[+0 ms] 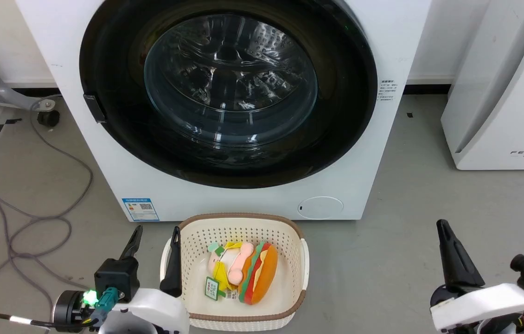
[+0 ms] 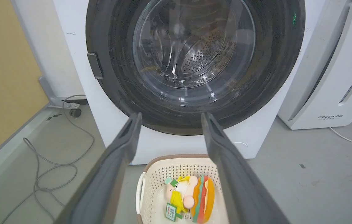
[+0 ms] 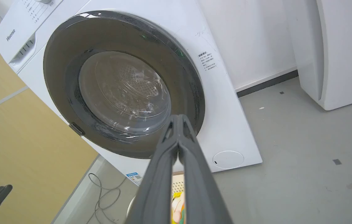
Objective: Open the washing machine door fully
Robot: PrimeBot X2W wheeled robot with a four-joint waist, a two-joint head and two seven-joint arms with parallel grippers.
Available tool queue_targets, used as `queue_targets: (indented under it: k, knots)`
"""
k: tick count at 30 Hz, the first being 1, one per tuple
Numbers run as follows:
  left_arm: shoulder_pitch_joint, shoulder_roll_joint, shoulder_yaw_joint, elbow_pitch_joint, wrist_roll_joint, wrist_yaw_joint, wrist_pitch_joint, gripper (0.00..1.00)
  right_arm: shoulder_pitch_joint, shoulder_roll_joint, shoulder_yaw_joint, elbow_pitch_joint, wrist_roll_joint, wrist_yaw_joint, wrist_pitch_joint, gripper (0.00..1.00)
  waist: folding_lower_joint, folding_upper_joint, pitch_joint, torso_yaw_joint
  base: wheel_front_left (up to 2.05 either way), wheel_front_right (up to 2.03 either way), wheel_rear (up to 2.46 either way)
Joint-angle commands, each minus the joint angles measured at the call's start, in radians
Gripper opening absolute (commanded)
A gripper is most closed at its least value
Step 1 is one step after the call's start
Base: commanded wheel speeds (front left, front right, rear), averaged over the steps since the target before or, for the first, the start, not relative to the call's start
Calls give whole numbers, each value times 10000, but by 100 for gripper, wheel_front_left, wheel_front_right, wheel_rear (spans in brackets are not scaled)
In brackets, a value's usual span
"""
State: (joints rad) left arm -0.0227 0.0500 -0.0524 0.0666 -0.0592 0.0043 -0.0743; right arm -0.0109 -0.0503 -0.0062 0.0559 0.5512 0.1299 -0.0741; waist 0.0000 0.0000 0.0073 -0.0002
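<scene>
The washing machine [image 1: 225,200] stands straight ahead, white, with a blue label [image 1: 140,209] at its lower front. Its round glossy black door [image 1: 341,93] lies flush against the front, closed, the steel drum visible through the glass. A small black handle [image 1: 94,107] sits on the door's left edge. My left gripper [image 1: 156,234] is open and low, in front of the machine, well below the handle; the left wrist view frames the door [image 2: 275,62] between its fingers [image 2: 126,140]. At lower right, my right gripper [image 1: 443,228] is shut on nothing, pointing toward the door [image 3: 70,43].
A cream perforated basket [image 1: 239,220] holding a plush burger [image 1: 259,273] and a small doll sits on the floor just before the machine, between my grippers. A white FEELBIRD appliance [image 1: 503,102] stands to the right. Grey cables [image 1: 35,222] loop over the floor at left.
</scene>
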Motion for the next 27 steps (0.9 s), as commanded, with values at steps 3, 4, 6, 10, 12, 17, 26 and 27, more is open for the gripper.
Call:
queue_targets:
  k: [3, 4, 6, 10, 12, 17, 26, 27]
  knots:
    - [-221, 2, -53, 70, -127, -43, -159, 100, -322, 0, -48, 80, 952, 4, -164, 0, 0, 0, 84, -7, 0, 0, 0]
    - [-238, 2, -60, 80, -141, -44, -180, 100, -380, 0, -83, 103, 1122, 4, -184, 0, 0, 0, 109, -7, 0, 0, 0]
    - [-278, 2, -76, 101, -170, -49, -222, 100, -514, 0, -136, 133, 1381, 4, -226, 0, 0, 0, 166, -3, 0, 0, 0]
    - [-340, 2, -101, 126, -220, -42, -285, 100, -749, 1, -202, 195, 1774, 4, -289, 0, 0, 0, 247, -4, 0, 0, 0]
    - [-388, 2, -113, 140, -255, -37, -326, 100, -969, 1, -259, 275, 1962, 4, -330, 0, 0, 0, 310, -11, 0, 0, 0]
    - [-520, 2, -156, 168, -337, -52, -430, 100, -1764, -189, -406, 646, 2433, 5, -434, 0, 0, 0, 472, -16, 0, 0, 0]
    - [-777, 2, -241, 138, -479, -77, -618, 100, -3811, -960, -520, 2098, 3706, 5, -594, 0, 0, 0, 870, 35, 0, 0, 0]
    - [-809, 2, -251, 133, -490, -83, -639, 100, -4076, -1060, -500, 2304, 3833, 5, -607, 0, 0, 0, 920, 49, 0, 0, 0]
